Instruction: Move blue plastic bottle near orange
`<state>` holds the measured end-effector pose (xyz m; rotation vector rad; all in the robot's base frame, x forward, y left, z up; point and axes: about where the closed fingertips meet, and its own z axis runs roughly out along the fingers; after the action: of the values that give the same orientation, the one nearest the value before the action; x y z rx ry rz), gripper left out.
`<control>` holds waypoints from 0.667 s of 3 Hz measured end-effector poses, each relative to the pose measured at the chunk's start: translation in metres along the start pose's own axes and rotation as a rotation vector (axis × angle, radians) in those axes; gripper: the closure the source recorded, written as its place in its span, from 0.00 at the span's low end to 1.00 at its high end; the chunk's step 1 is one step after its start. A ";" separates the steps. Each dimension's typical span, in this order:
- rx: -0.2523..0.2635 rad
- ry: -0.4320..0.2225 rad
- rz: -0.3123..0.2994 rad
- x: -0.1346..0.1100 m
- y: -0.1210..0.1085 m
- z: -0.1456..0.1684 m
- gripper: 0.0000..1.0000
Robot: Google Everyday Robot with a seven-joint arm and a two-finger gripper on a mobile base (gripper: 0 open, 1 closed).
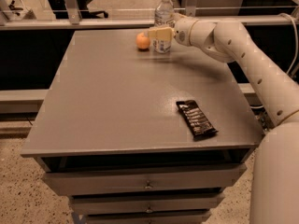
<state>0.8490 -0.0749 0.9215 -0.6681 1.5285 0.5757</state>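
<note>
Closest to me are the drawers (147, 185) under the grey table (112, 97). On the tabletop, near its front right corner, a dark wrapped snack bar (196, 118) lies flat and slightly angled, well apart from everything else. Farther back, close to the far edge, the orange (143, 41) sits on the surface, and just to its right stands the blue plastic bottle (163, 15) – upright, white cap on top. The arm (243, 50) reaches in from the right, and the gripper (157, 32) is at label height on the bottle, open around it – one pale finger crosses the front, its tip almost at the orange.
</note>
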 end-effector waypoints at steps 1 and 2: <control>-0.014 0.011 -0.013 -0.004 0.008 -0.011 0.00; -0.003 0.023 -0.052 -0.023 0.019 -0.048 0.00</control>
<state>0.8023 -0.0941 0.9469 -0.7165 1.5279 0.5329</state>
